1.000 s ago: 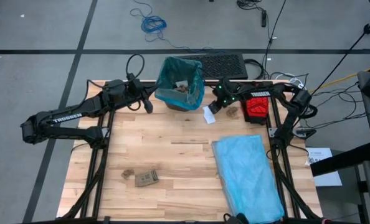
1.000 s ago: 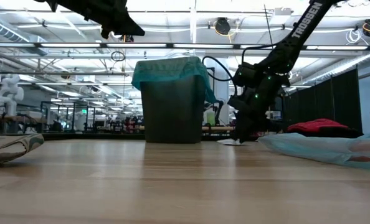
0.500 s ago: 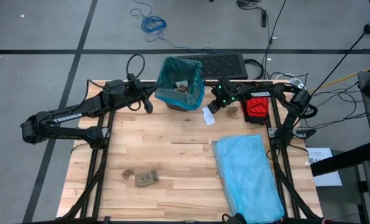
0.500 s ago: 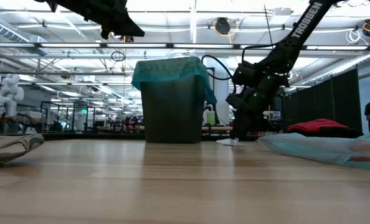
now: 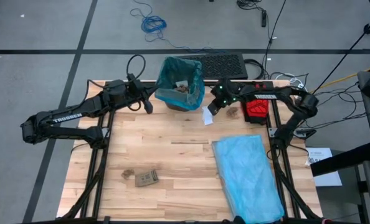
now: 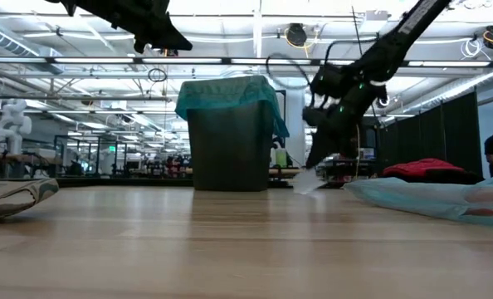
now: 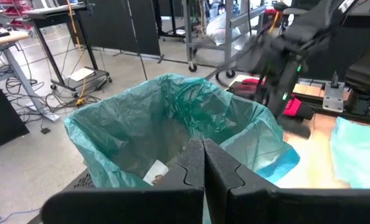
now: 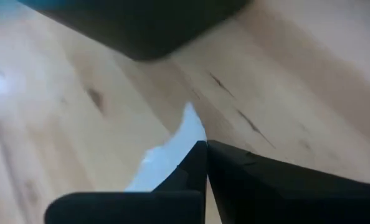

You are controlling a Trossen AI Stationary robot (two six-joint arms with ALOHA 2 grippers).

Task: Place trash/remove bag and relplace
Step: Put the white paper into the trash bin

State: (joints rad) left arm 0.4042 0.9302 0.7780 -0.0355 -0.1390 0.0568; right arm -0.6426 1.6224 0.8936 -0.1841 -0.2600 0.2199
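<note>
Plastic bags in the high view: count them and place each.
2. The teal-green bag lines the bin at the table's far edge; the sky-blue bag lies flat on the right near side. None other shows.

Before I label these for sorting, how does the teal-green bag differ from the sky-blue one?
The teal-green bag is opened out, lining the dark bin with its edge folded over the rim; the sky-blue bag lies flat on the table. The teal-green bag is darker and greener, the sky-blue bag paler. The teal-green bag holds trash; nothing shows in the sky-blue one. Both are thin, crinkly plastic.
</note>
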